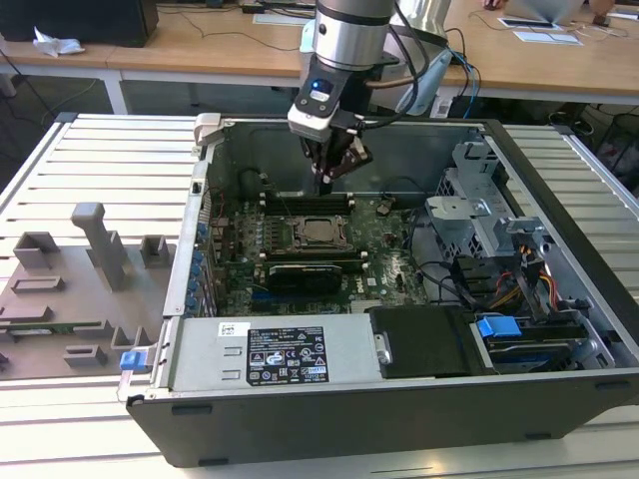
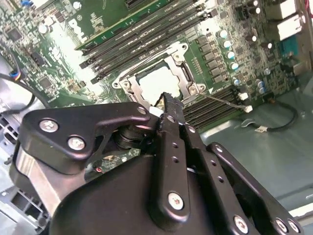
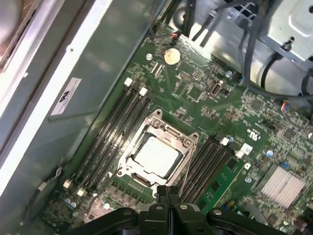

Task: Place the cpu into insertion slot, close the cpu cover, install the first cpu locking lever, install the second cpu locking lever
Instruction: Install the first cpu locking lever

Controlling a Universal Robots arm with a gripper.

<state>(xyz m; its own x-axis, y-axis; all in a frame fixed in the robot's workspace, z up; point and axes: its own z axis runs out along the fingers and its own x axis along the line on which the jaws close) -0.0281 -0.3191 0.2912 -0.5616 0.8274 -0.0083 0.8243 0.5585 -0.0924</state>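
Cpu (image 3: 155,155) seated in socket, cpu cover (image 3: 187,149) lying down over it. Gripper (image 3: 167,192) pinched closed, empty, hovering just above the socket edge. I judge the first-lever step is in hand. Locking lever (image 2: 226,101) looks unlatched, and catching it calls for exact tip contact on thin wire.

Bright, even light overall; glare whitens the cpu (image 2: 155,83) and motherboard (image 2: 63,44) (second wrist view), while the computer case (image 1: 255,150) interior lies shaded.

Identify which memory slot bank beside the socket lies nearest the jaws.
The bank between the socket and the case's far wall in the exterior view; the other bank lies on the socket's near side.
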